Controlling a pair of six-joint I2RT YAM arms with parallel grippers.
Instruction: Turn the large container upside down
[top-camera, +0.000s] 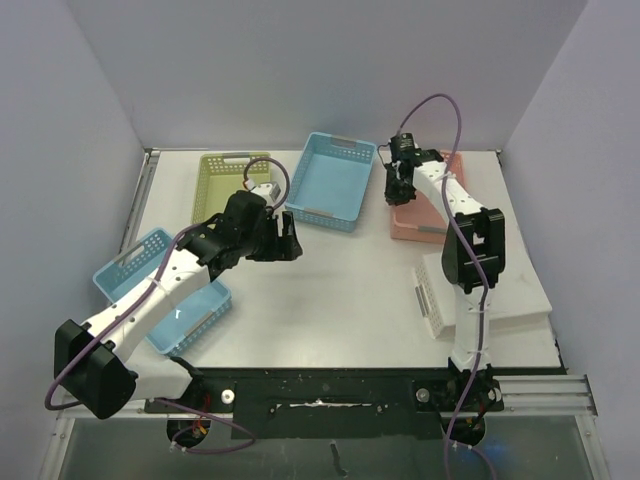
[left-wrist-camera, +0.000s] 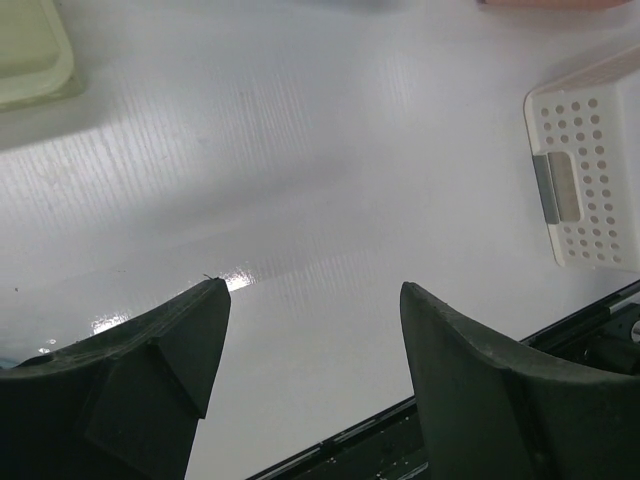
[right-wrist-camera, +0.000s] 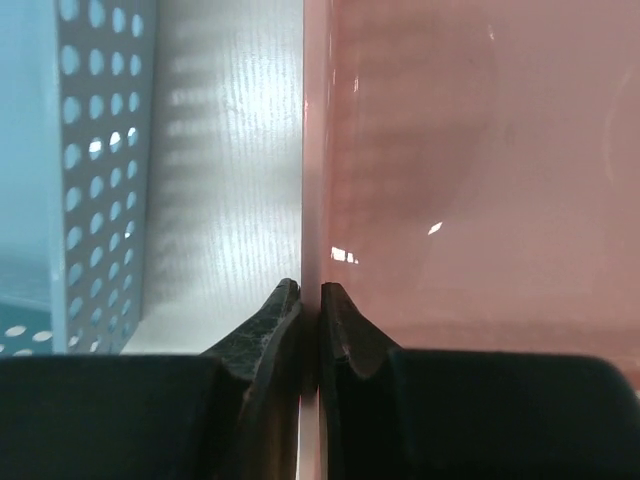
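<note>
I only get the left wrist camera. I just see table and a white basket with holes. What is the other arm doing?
Observer: The right tool is pinched shut on the left wall of the pink container.
Operator: Is anything next to the pink one?
Observer: A light blue basket sits to its left, with a strip of bare table between them.
Operator: Is there something under my arm?
Observer: Yes, a second blue basket lies under the left arm, at the table's left edge.
</note>
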